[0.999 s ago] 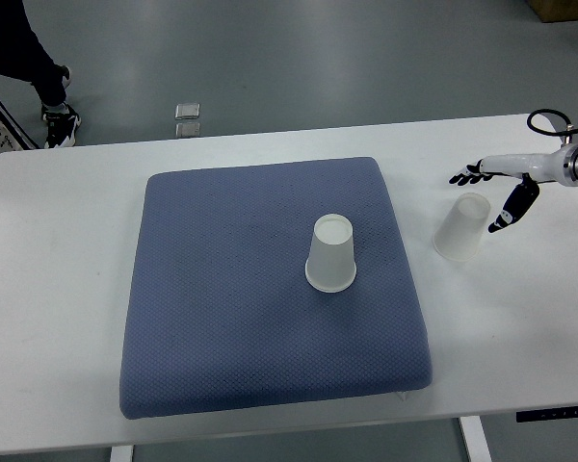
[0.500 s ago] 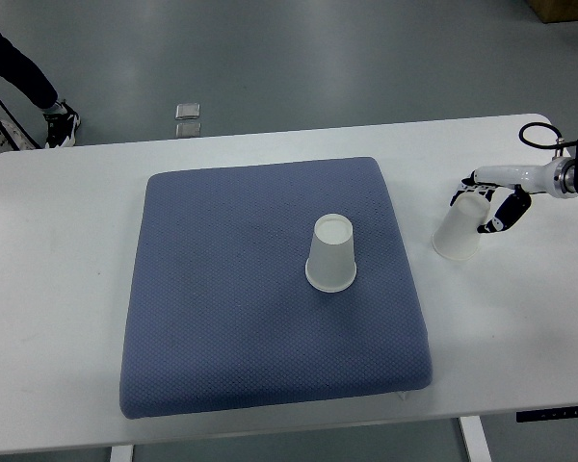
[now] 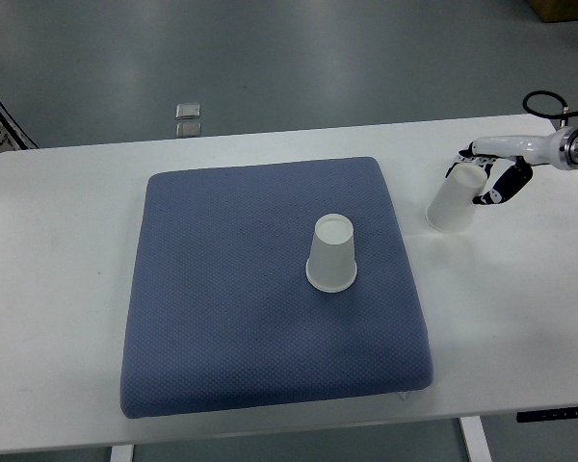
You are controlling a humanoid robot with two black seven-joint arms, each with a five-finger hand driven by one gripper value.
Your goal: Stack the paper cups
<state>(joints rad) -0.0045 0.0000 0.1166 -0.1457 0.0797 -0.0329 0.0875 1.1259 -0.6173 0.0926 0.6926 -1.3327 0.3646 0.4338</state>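
Top view: right hand (image 3: pixel 489 179) at three o'clock, now closed around tipped cup (image 3: pixel 455 202), lifted a bit. Ready to go onto upside-down cup (image 3: pixel 331 253) on blue mat (image 3: pixel 222 289).

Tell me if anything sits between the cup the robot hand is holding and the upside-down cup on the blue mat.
Nothing visible does. The right robot hand grips the tilted paper cup over the white table. Between it and the upside-down cup lie only bare tabletop and the flat blue mat.
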